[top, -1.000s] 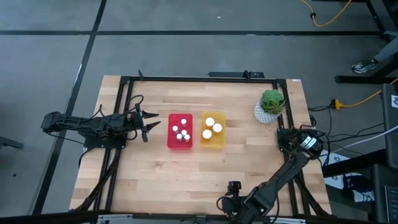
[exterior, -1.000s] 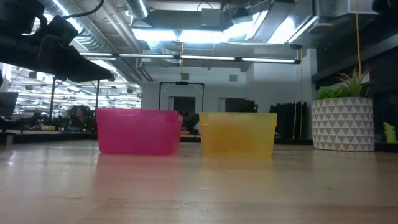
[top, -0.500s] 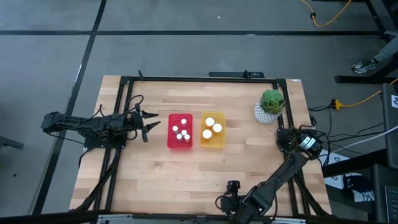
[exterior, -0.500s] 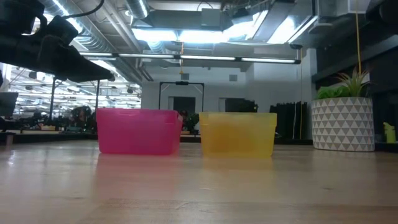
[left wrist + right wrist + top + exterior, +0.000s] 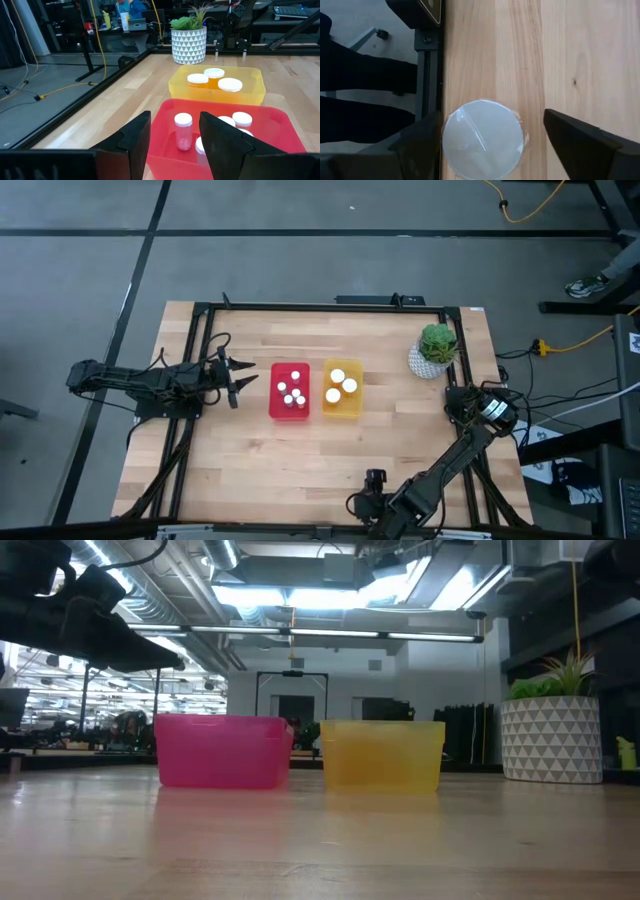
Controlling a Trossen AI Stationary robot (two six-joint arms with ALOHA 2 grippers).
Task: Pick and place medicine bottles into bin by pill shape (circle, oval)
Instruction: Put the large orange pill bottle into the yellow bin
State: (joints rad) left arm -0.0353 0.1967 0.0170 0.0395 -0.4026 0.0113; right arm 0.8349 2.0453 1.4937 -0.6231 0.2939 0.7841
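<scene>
Medicine bottles [image 5: 291, 392]: most are already sorted. The red bin [image 5: 274, 408] holds four or five small white-capped ones. The yellow bin [image 5: 357, 409], touching or just beside it, holds three wider caps with orange bodies.

One bottle is not yet binned. The right wrist view shows its white cap [image 5: 483, 139] from directly above. It stands on the wood just beside the table's near edge frame.

Change over the last second: almost none. Bins, caps and the potted plant [image 5: 436, 348] sit where they were. The left arm has not moved. In the high view only the right arm's forearm shifts slightly along the near edge.

Left gripper [image 5: 243, 383]: released, holding nothing. It hovers just left of the red bin with its fingers [image 5: 135, 140] spread and pointing across the bin. It appears to be waiting.

Right gripper [image 5: 373, 483]: down at the near edge of the table, well apart from both bins. Its fingers [image 5: 580, 142] are spread wide on either side of the lone cap, with a clear gap on each side. It is open and has not gripped the bottle.

Judgement: this is a pause in the pre-grasp on the last bottle, with the gripper aligned above it. What likely remains is a descent, a close, and a long carry to a bin.

- The pill shape cannot be read from here because the cap hides the contents, so the destination is undetermined. The cap looks wide, like those in the yellow bin.
- Risk: the bottle is close to the table edge, so an off-centre close could push it toward the frame.
</scene>
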